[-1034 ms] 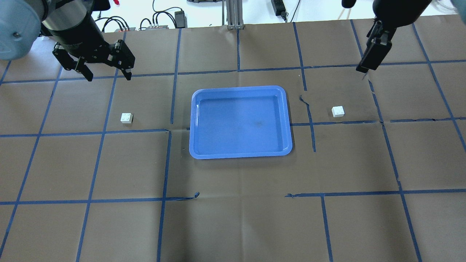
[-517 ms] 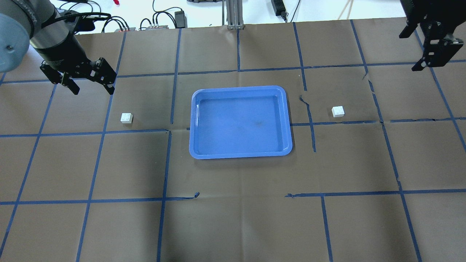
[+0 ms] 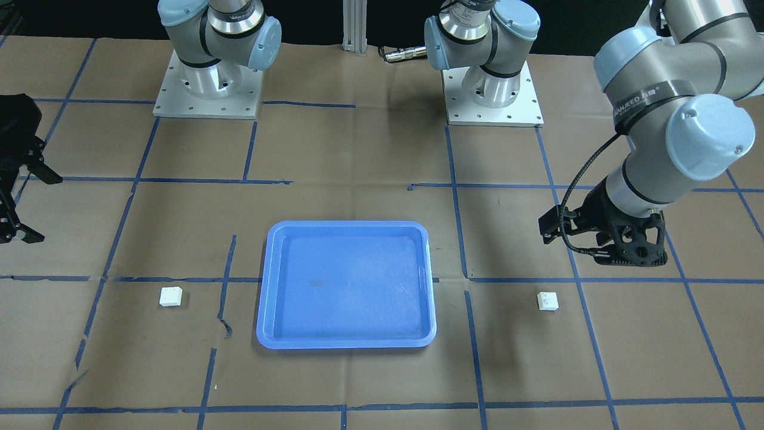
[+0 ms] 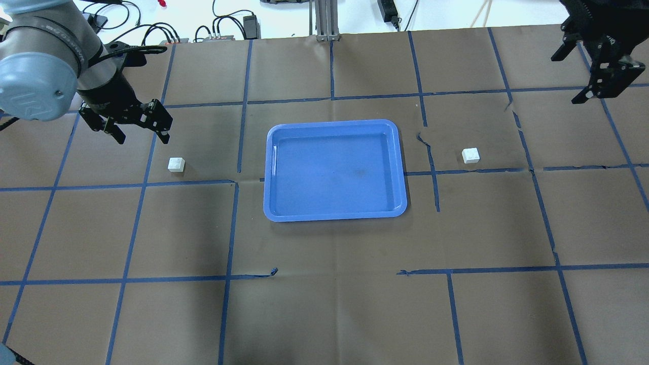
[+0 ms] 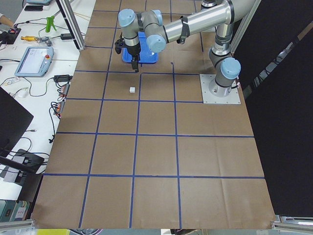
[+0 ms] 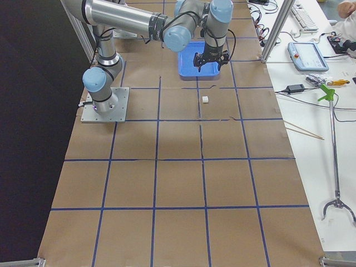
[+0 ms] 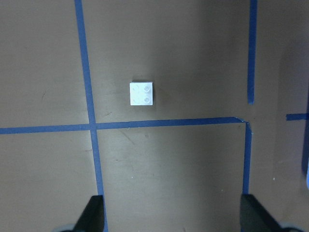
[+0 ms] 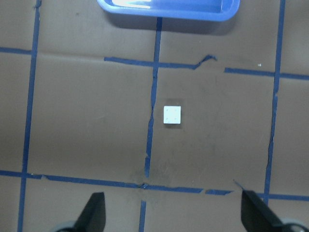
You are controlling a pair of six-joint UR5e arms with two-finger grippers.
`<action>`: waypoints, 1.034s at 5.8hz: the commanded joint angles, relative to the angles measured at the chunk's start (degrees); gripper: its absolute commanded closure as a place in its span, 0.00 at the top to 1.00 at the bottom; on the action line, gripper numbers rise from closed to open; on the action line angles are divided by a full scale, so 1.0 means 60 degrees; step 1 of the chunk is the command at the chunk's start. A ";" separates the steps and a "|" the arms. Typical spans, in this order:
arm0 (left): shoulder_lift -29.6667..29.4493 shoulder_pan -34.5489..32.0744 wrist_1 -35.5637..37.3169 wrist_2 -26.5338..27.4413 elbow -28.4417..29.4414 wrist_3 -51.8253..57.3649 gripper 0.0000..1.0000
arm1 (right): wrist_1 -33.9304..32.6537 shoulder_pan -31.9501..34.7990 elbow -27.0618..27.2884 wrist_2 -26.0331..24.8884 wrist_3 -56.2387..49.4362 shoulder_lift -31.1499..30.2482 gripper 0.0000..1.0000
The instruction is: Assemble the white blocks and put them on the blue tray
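Two white blocks (image 4: pixel 176 163) (image 4: pixel 470 155), studs up, flank blue tray (image 4: pixel 334 217), long axis left-right; left gripper (image 4: pixel 143 138), right gripper (image 4: pixel 567 80) spread.

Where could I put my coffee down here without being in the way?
Inside the large shallow blue plastic tray is bare. So is the brown paper between tray and robot bases. Busier: around the two small white studded bricks, the left gripper hovering near one.

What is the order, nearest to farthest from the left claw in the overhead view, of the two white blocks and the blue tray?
1. Left white block, close by the left claw, on its side.
2. Blue tray, in the middle.
3. Right white block, beyond the tray, far side.
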 commanded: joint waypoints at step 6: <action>-0.2342 0.0257 0.3320 0.0048 -0.1099 0.0560 0.97 | -0.3473 -0.1066 0.2964 0.3245 -0.0617 0.2156 1.00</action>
